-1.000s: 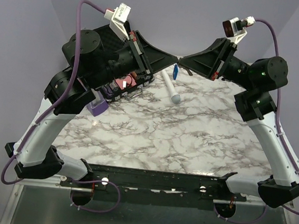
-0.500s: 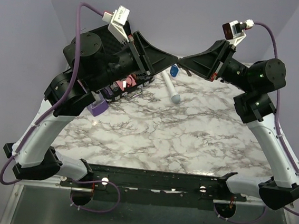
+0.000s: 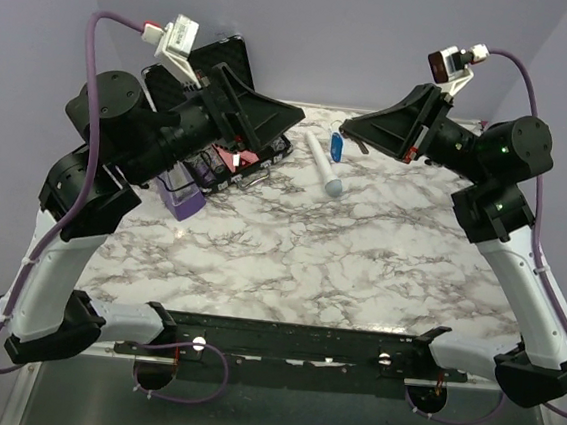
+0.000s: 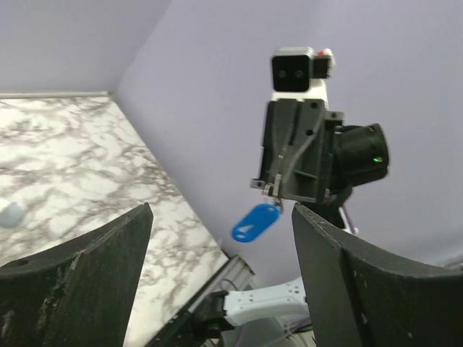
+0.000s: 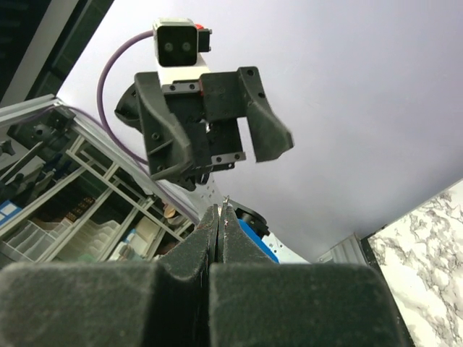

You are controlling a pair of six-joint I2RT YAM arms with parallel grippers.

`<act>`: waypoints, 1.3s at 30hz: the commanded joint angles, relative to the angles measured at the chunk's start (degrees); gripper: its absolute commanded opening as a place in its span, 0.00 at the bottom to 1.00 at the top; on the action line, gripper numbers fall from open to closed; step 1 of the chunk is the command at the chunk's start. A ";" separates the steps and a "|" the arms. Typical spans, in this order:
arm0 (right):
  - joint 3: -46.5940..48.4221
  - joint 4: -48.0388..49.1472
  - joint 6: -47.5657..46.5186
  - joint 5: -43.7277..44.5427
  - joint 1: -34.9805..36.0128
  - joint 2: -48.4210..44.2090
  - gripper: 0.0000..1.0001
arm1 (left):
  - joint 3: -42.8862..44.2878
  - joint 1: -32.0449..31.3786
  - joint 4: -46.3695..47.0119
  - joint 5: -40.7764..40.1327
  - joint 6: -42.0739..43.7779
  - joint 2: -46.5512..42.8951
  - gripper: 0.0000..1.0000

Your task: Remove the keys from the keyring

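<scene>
Blue keyring (image 4: pixel 255 222) between right fingers (image 5: pixel 192 249)

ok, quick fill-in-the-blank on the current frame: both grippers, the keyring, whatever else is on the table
1. The right gripper is shut on the ___ keyring, which hangs in the air.
2. The left gripper is ___ and holds nothing.
3. The white wand lies on the ___-patterned table, and neither gripper touches it.

Missing words: blue; open; marble.
</scene>
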 commanded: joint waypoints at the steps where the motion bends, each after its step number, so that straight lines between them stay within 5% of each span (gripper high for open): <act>1: 0.79 -3.52 -2.04 -2.19 0.23 -0.92 0.01 | 1.38 6.73 -5.62 6.25 5.58 -0.93 0.87; 7: 4.56 -5.10 -0.90 -13.25 0.23 2.50 0.01 | 3.92 16.06 -5.98 28.83 7.08 1.87 0.82; 14: 7.21 -5.63 -0.02 -18.81 0.32 4.88 0.01 | 9.55 17.48 -3.87 50.03 4.54 8.55 0.75; 21: 7.30 -5.37 -0.20 -18.11 0.32 5.32 0.01 | 8.85 17.39 -1.14 54.88 2.07 9.61 0.64; 39: 7.82 -4.93 -0.20 -18.02 0.32 6.02 0.01 | 9.90 14.05 -0.96 51.10 1.19 12.25 0.49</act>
